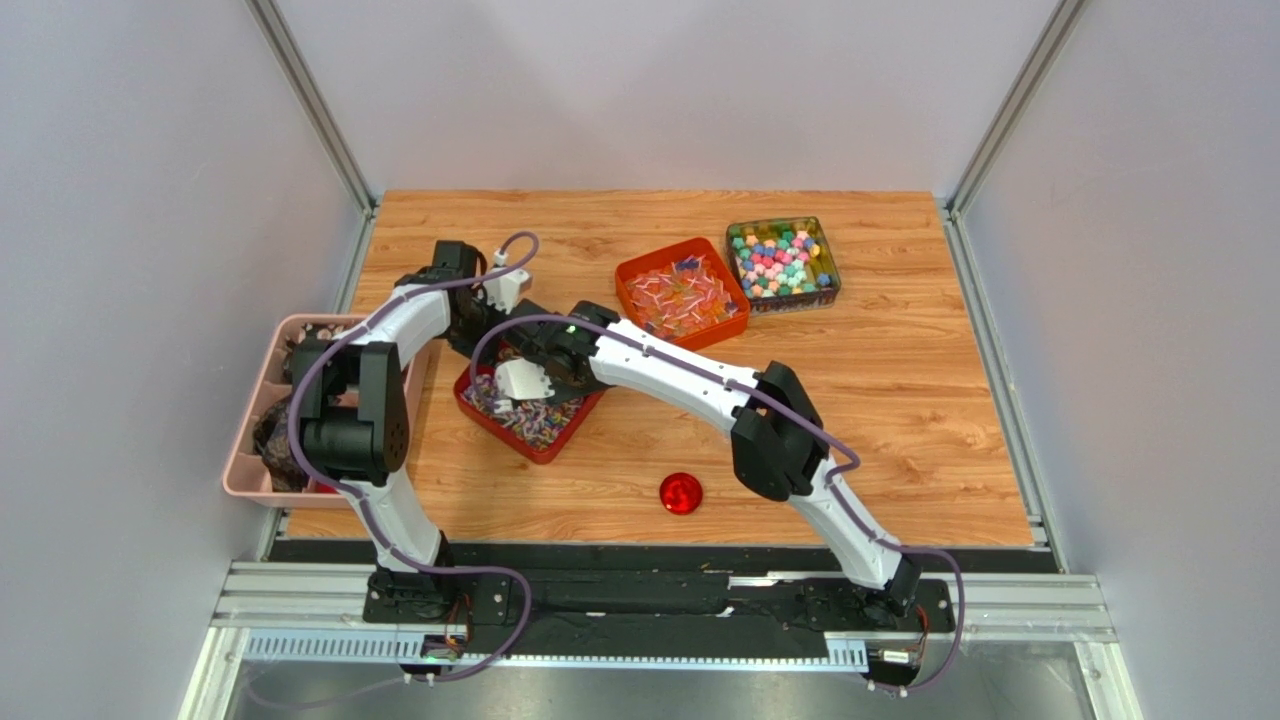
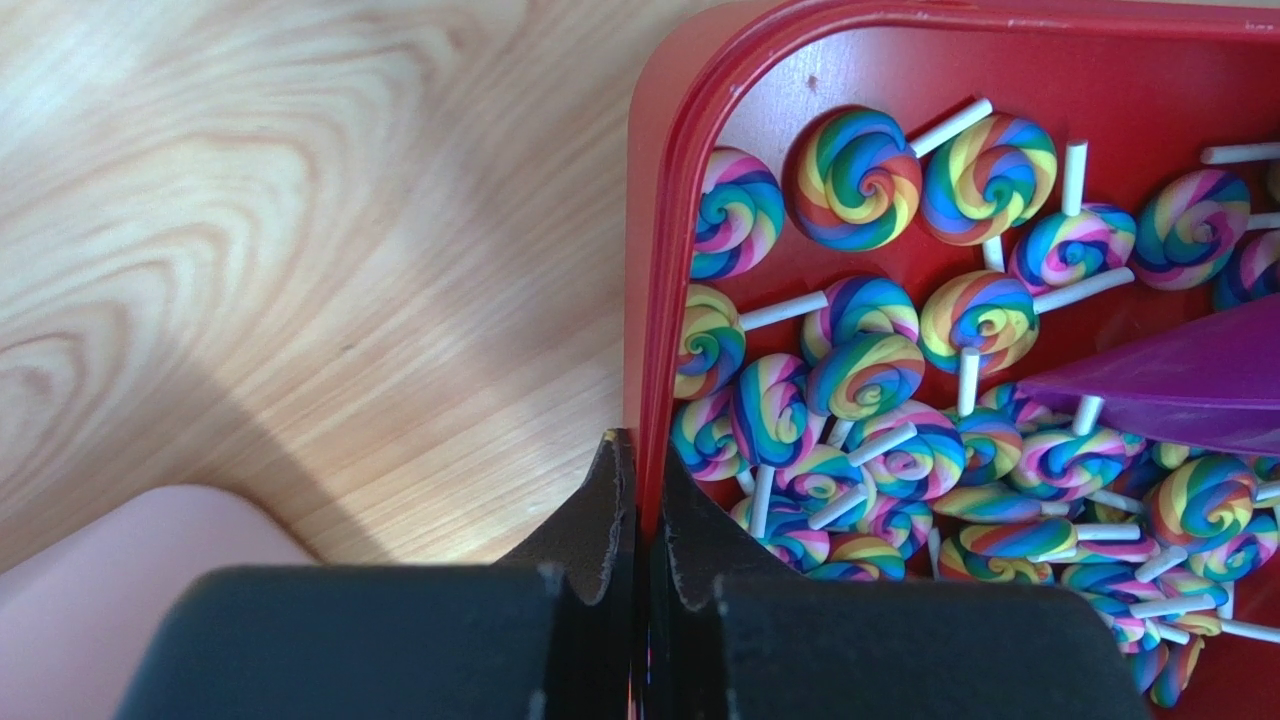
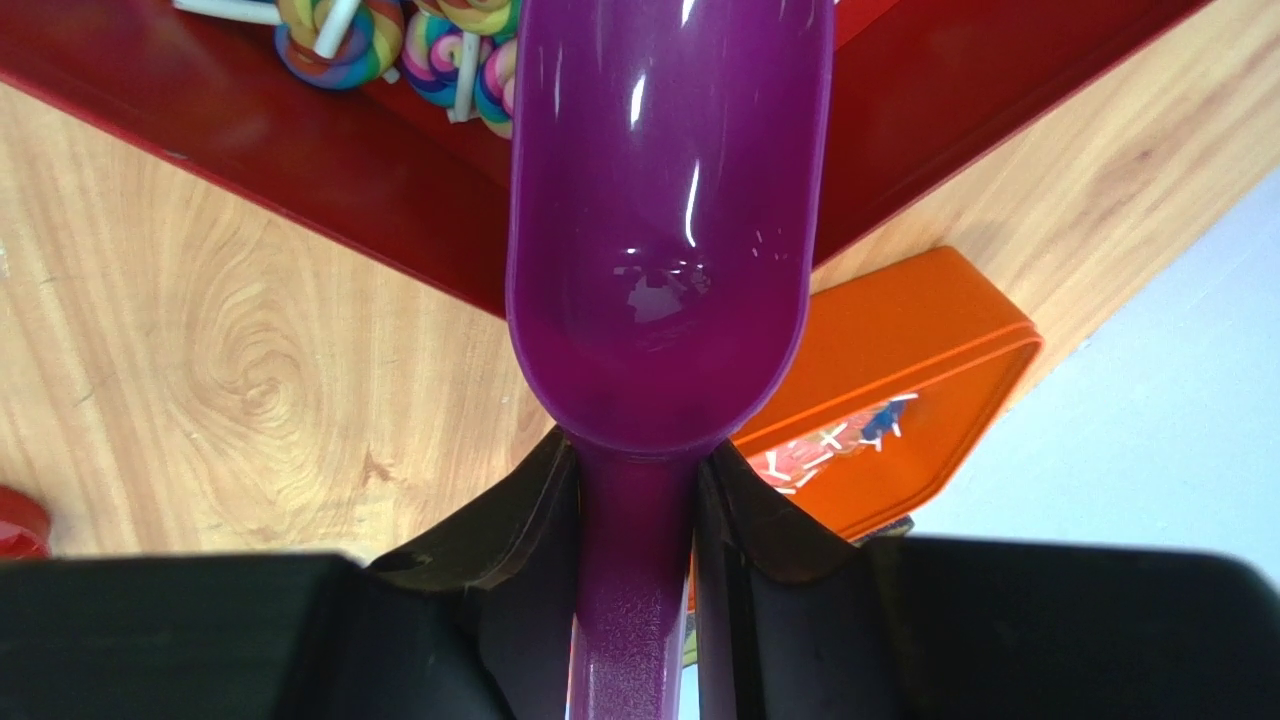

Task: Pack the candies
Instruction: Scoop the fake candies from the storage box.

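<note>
My left gripper [image 2: 639, 450] is pinched tight on the side wall of the red tray [image 2: 657, 270], with 1 finger outside and 1 inside. The candies [image 2: 864, 375] are rainbow swirls on white sticks. They lie piled in that tray, right up to the wall I hold.

My right gripper [image 3: 634, 465] is squeezed on the handle of a purple scoop [image 3: 669, 180]. The scoop's bowl sticks out over a corner of the red tray, above the candies.

An orange tray [image 1: 637, 279] sits near the red one, on the far side. A box [image 1: 784, 305] of small pastel balls is just beside it. A pink basket [image 1: 248, 450] sits at the left edge of the table [image 1: 932, 435], close by my left arm. A round red lid [image 1: 681, 492] lies near the front edge, apart from the trays. The widest stretch of wood is on my right.
</note>
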